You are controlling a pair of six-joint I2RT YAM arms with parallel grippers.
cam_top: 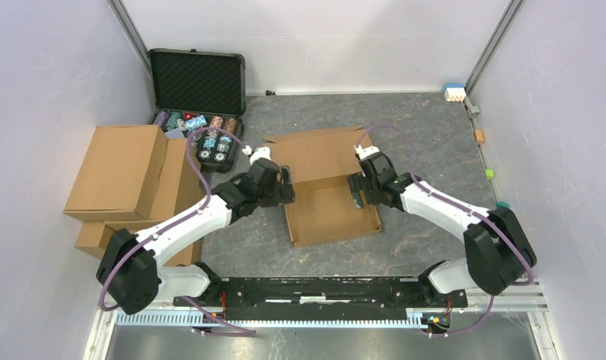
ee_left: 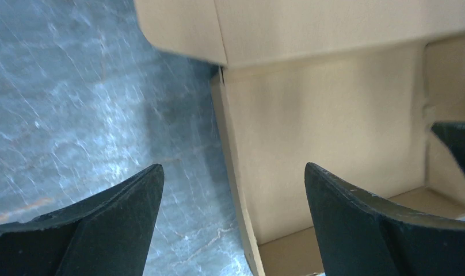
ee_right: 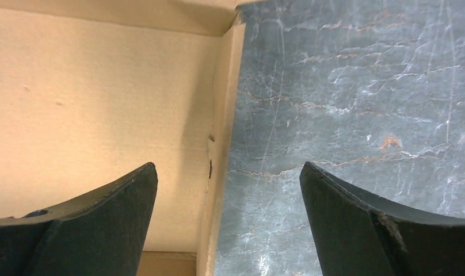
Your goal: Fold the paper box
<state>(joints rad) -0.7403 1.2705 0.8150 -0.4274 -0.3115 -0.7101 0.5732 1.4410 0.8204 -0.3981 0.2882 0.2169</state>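
The paper box (cam_top: pixel 331 214) lies in the middle of the table as a shallow brown cardboard tray, its lid flap (cam_top: pixel 315 154) standing up at the far side. My left gripper (cam_top: pixel 287 187) is open at the tray's left wall. In the left wrist view its gripper (ee_left: pixel 230 167) straddles that wall (ee_left: pixel 235 190), one finger over the table and one inside the box. My right gripper (cam_top: pixel 357 192) is open at the right wall. In the right wrist view the gripper (ee_right: pixel 227 165) straddles the right wall (ee_right: pixel 220 172). Neither gripper holds anything.
A pile of ready-made brown cartons (cam_top: pixel 124 174) stands at the left. Behind it a black foam-lined case (cam_top: pixel 198 79) lies open with poker chips. Small coloured blocks (cam_top: pixel 454 92) sit along the right edge. The table top (cam_top: pixel 435 127) is grey marbled.
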